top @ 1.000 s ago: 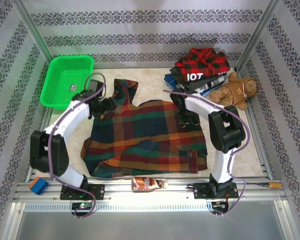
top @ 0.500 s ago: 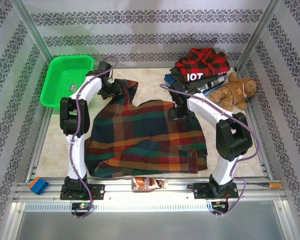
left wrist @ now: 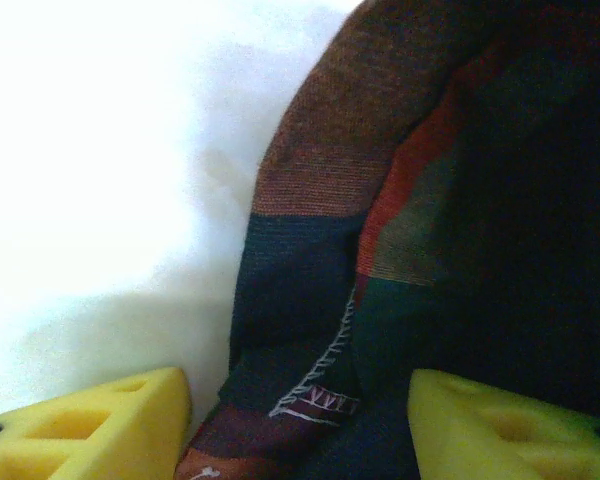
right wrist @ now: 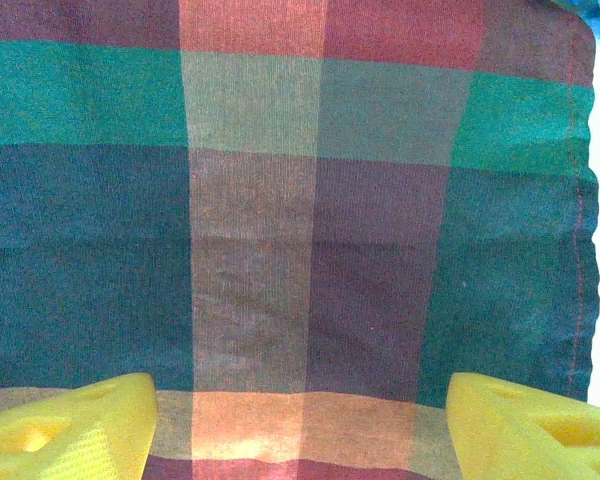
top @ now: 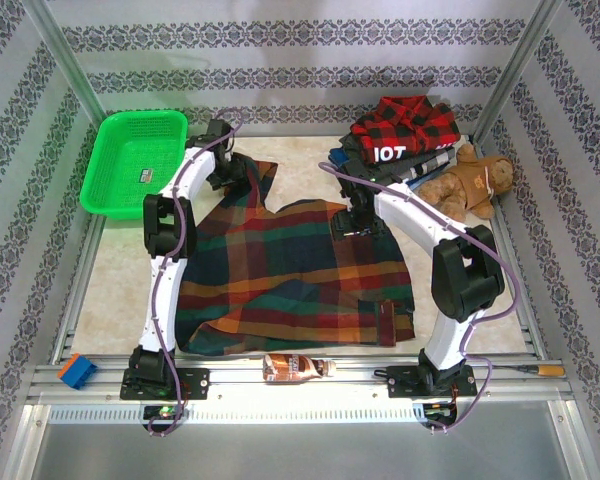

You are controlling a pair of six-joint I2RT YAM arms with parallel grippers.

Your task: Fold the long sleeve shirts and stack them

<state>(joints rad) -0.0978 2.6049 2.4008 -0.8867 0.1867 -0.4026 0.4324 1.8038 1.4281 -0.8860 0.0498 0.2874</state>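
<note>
The large plaid shirt (top: 290,270) lies spread flat in the middle of the table, one sleeve reaching back to the left. My left gripper (top: 240,173) hovers low over that sleeve; in the left wrist view the gripper (left wrist: 300,425) is open, its yellow fingertips (left wrist: 90,430) either side of a dark fold of sleeve (left wrist: 310,300). My right gripper (top: 358,220) is at the shirt's far right edge, and in the right wrist view it (right wrist: 300,425) stands open over flat plaid cloth (right wrist: 280,220). Other folded shirts (top: 400,140) are piled at the back right.
A green basket (top: 135,160) stands at the back left. A brown teddy bear (top: 470,180) lies right of the shirt pile. On the front rail lie a brown bottle (top: 298,367) and a blue block (top: 77,371). Bare table (top: 120,280) shows left of the shirt.
The left arm has stretched toward the back, its gripper going from the shirt's shoulder out to the sleeve. The right gripper has shifted a little back and left to the shirt's edge.
</note>
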